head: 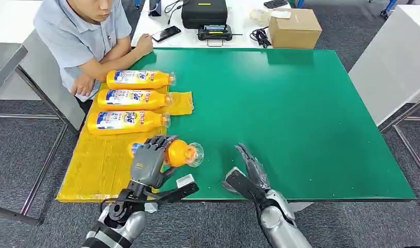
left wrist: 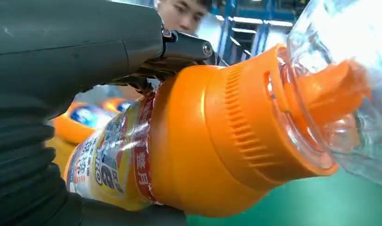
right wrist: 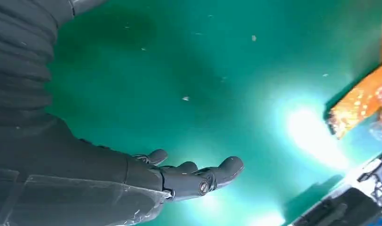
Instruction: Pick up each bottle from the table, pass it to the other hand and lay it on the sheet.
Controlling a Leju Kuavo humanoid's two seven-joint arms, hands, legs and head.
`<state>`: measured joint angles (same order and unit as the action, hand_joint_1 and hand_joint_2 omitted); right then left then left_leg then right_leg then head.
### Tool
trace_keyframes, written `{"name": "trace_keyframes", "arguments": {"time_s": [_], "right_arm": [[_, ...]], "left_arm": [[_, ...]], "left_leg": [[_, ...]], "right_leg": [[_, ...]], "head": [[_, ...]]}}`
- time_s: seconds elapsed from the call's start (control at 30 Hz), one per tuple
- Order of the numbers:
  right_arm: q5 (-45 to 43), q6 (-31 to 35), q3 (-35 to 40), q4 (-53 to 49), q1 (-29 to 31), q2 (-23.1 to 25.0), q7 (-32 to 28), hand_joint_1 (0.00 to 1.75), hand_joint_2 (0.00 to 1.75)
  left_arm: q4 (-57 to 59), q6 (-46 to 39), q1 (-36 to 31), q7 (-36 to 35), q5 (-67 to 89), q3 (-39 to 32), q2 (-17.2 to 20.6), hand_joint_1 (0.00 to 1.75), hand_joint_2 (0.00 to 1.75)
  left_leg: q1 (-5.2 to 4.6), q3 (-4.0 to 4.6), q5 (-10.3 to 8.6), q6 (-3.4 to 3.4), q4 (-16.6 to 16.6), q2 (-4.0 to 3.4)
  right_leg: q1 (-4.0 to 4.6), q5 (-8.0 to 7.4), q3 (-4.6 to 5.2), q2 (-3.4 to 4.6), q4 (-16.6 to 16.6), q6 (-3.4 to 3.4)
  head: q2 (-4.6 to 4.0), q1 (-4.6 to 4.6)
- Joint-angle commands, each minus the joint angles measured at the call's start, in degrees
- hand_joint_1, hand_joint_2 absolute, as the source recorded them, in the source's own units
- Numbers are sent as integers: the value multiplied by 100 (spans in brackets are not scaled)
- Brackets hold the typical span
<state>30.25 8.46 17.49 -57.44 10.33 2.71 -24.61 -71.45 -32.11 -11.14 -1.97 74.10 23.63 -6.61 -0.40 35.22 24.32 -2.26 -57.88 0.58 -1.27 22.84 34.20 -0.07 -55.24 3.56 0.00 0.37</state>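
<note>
Head view, stock as I read it from my station.

Item 1: left hand [head: 148, 160], fingers wrapped around an orange bottle [head: 179, 153], which it holds lying on its side just above the near edge of the yellow sheet [head: 99, 165], where sheet meets green table [head: 301, 113]. The bottle's clear cap [head: 196, 154] sticks out past the fingers toward my right hand. In the left wrist view I see the same bottle [left wrist: 194, 141] close up: orange ribbed collar, clear cap [left wrist: 339, 94] over an orange spout, printed label nearest the palm, with the left hand [left wrist: 62, 61] clamped over its body.

Item 2: right hand [head: 246, 173], holding nothing, fingers spread apart and stretched forward, low over the green table and apart from the held bottle's cap. The right wrist view confirms it: the right hand [right wrist: 179, 176] is open-palmed over bare green surface, fingers lightly curved, nothing between them.

Item 3: three more bottles lying on the sheet beyond the left hand, side by side, caps pointing the same way as the held one. Nearest bottle [head: 126, 122] sits just past the fingers; the middle bottle [head: 133, 98] and the far bottle [head: 139, 79] lie further out.

Item 4: a person [head: 86, 36] seated beyond the bottles at the table's far corner, forearms resting at the table edge.

Item 5: cardboard box [head: 294, 28] and black case [head: 204, 13] on the white table beyond the green one.
</note>
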Motion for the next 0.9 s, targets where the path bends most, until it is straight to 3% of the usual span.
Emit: {"name": "trace_keyframes", "arguments": {"time_s": [0.03, 0.07, 0.13, 0.2, 0.23, 0.27, 0.33, 0.77, 0.9], "right_arm": [[15, -110, -376, -8, -33, 109, -2, 0, 175], [19, -120, -382, -4, -33, 112, -3, 0, 175], [22, -160, -417, 6, -35, 116, -3, 0, 175], [37, -184, -457, 28, -26, 120, -22, 0, 175], [41, -184, -461, 35, -21, 126, -26, 0, 175], [42, -201, -463, 67, 1, 138, -33, 0, 175], [56, -234, -434, 134, 53, 160, -65, 0, 175], [46, -263, -415, 180, 136, 151, -108, 0, 175], [42, -303, -384, 225, 202, 180, -114, 0, 175]], "left_arm": [[233, 279, -273, -497, 737, -246, 422, 168, 175], [286, 347, -300, -608, 925, -242, 444, 133, 175], [434, 566, -396, -849, 1254, -254, 500, 136, 175], [693, 604, -569, -1081, 1421, -399, 531, 96, 175], [742, 584, -600, -1069, 1423, -410, 537, 98, 175], [885, 644, -687, -1212, 1586, -458, 571, 143, 175], [1273, 618, -893, -1240, 1590, -548, 604, 169, 175], [2052, 824, -1246, -1527, 1590, -41, 696, 175, 175], [2667, 1066, -1454, -1408, 1488, -25, 520, 162, 175]], "left_leg": [[7, -22, 7, 14, 1, -10], [4, -15, 4, 11, 2, -8], [8, -21, 6, 15, 0, -6], [7, -21, 5, 13, 2, -8], [8, -19, 4, 13, 2, -7], [11, -34, 9, 18, 2, -8], [12, -31, 10, 18, -1, -5], [8, -21, 6, 13, -1, -7], [6, -15, 0, 11, 2, -2]], "right_leg": [[8, 5, -18, 6, 0, -17], [5, 3, -10, 5, -1, -13], [9, 6, -17, 1, -1, -17], [8, 5, -16, 3, 1, -16], [9, 3, -15, 2, 2, -16], [12, 9, -28, 2, 1, -22], [12, 10, -27, -1, 0, -21], [8, 7, -19, 3, -1, -15], [6, 3, -12, -2, 0, -12]], "head": [[0, -2], [0, 0], [0, 0], [0, 0], [0, 0], [0, 0], [0, 2], [0, 0], [0, 0]]}}
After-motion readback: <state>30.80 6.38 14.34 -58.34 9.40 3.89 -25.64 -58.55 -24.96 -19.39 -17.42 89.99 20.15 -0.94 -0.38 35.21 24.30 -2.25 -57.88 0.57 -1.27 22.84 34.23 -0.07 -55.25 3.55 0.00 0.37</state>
